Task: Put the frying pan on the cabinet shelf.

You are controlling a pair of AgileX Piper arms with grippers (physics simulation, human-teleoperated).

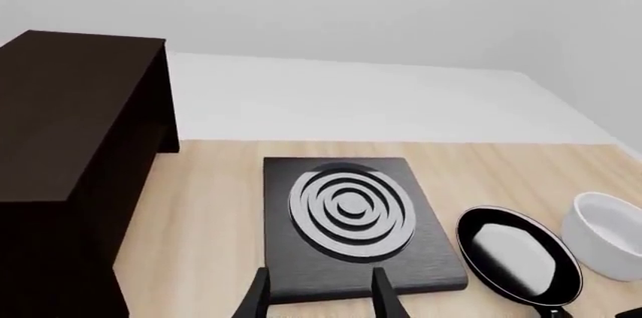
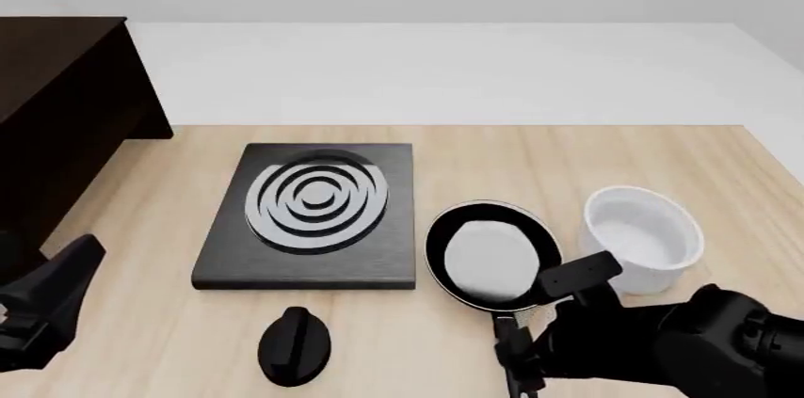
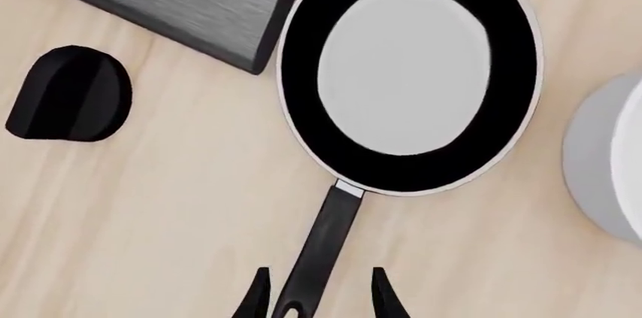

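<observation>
1. Pale wooden table [image 2: 151, 191] under white walls carries all the things; the dark cabinet [image 2: 56, 106] stands at its far left.
2. We see the frying pan [image 2: 490, 252] flat on the table, between the hob plate [image 2: 314, 214] and the white bowl [image 2: 641, 238], its handle pointing toward us.
3. Our right gripper [image 3: 316, 292] is over the handle end, fingers apart on both sides of it, not closed yet; we judge this prepares the grasp.
4. Our left gripper [image 1: 321, 292] is open and holds nothing.
5. No shelf board is visible to us.
</observation>
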